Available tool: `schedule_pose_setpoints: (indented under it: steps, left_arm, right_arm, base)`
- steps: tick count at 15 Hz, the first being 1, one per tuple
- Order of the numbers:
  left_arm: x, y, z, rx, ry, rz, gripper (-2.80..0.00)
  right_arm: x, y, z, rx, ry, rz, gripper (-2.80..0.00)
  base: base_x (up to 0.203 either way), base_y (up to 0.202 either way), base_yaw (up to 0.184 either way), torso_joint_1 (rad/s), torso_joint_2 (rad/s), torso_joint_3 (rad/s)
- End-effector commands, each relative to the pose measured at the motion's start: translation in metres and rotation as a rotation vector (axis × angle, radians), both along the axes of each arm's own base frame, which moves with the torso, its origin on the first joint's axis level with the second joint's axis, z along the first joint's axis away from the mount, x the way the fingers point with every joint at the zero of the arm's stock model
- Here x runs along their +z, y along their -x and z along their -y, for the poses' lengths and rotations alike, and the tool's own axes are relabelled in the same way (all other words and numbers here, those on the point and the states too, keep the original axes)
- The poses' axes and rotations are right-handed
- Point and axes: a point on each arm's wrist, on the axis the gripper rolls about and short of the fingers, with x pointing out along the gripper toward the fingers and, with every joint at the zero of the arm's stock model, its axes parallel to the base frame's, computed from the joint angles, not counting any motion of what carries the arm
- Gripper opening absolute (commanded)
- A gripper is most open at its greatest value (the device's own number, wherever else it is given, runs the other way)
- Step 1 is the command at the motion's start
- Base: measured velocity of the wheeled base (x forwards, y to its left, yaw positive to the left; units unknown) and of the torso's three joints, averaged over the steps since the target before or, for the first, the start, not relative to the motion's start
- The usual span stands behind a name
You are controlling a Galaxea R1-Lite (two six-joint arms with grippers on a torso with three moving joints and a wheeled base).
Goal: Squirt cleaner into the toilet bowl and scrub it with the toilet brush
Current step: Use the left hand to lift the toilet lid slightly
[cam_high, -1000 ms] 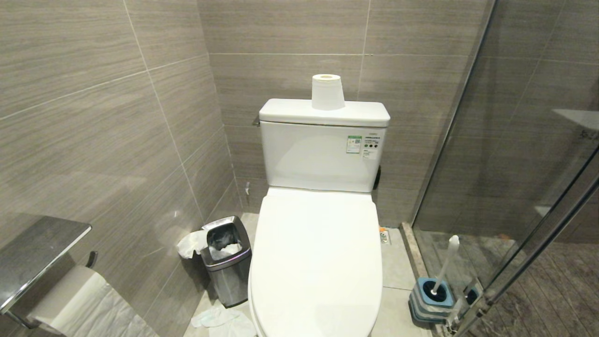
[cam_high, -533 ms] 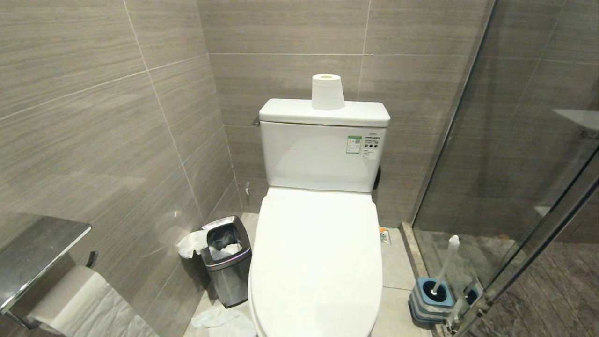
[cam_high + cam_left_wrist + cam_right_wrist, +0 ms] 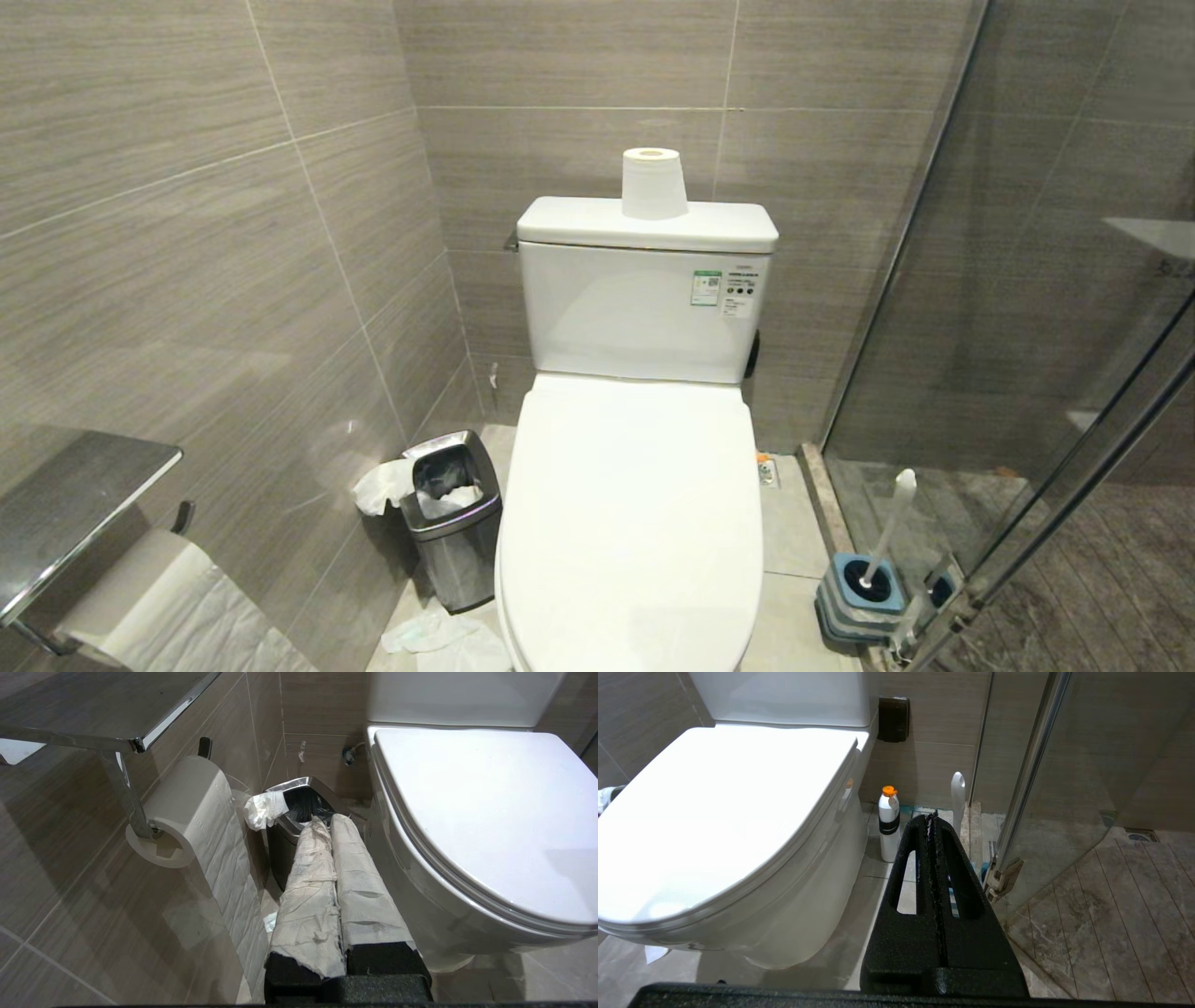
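The glossy white toilet bowl sat centre, lid down (inside hidden). Right of it the toilet brush leaned in its blue square holder. Left gripper, paper-wrapped, was clenched empty; right gripper, black and textured, likewise.

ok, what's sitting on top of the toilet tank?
One toilet paper roll stands upright on the tank lid, near its middle. Nothing else is on it. The toilet lid is down, so the bowl's inside is hidden.
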Motion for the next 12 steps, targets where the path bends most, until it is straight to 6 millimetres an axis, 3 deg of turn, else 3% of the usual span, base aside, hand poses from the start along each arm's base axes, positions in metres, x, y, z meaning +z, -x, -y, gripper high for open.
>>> schedule_pose_setpoints:
  steps: [1,12]
  left_arm:
    - [-0.0004,-0.0002,0.0,0.001,0.0,-0.003,-2.8]
    - [-0.0004,-0.0002,0.0,0.0,0.0,-0.003,-2.8]
  right_arm:
    - [0.0001,0.0,0.0,0.0,0.0,-0.001,-2.8]
    - [0.0,0.0,0.0,0.0,0.0,0.0,-2.8]
  base:
    - [0.0,0.0,0.0,0.0,0.0,0.0]
    - [0.0,0.0,0.0,0.0,0.0,0.0]
